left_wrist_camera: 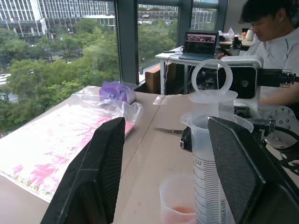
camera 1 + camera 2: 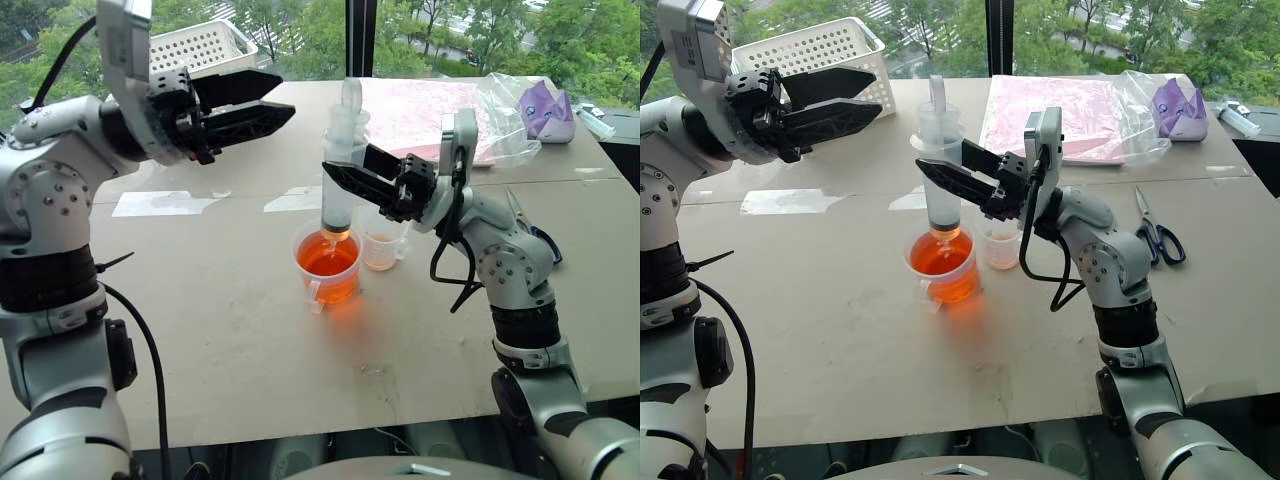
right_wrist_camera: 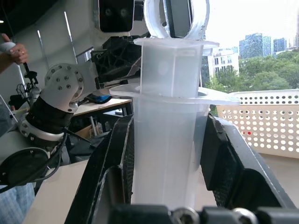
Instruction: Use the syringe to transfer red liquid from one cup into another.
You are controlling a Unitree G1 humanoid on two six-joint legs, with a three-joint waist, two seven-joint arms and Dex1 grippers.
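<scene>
My right gripper point(image 2: 335, 172) is shut on the barrel of the clear syringe point(image 2: 338, 190) and holds it upright, plunger ring on top. The syringe's tip dips into the red liquid point(image 2: 328, 258) in the wider handled cup point(image 2: 327, 285) at the table's middle. Just right of that cup, touching or nearly so, stands the narrower beaker point(image 2: 383, 243) with a thin orange layer at its bottom. Up and to the left, my left gripper point(image 2: 285, 97) hangs open with nothing between its fingers, clear of the plunger. In the right wrist view the syringe point(image 3: 170, 140) sits between both fingers.
A white perforated basket point(image 2: 205, 45) stands at the back left. A pink printed sheet point(image 2: 415, 110) and a plastic bag with a purple object point(image 2: 545, 110) lie at the back right. Scissors point(image 2: 1160, 235) lie behind my right arm. A person point(image 1: 275, 42) sits beyond the table.
</scene>
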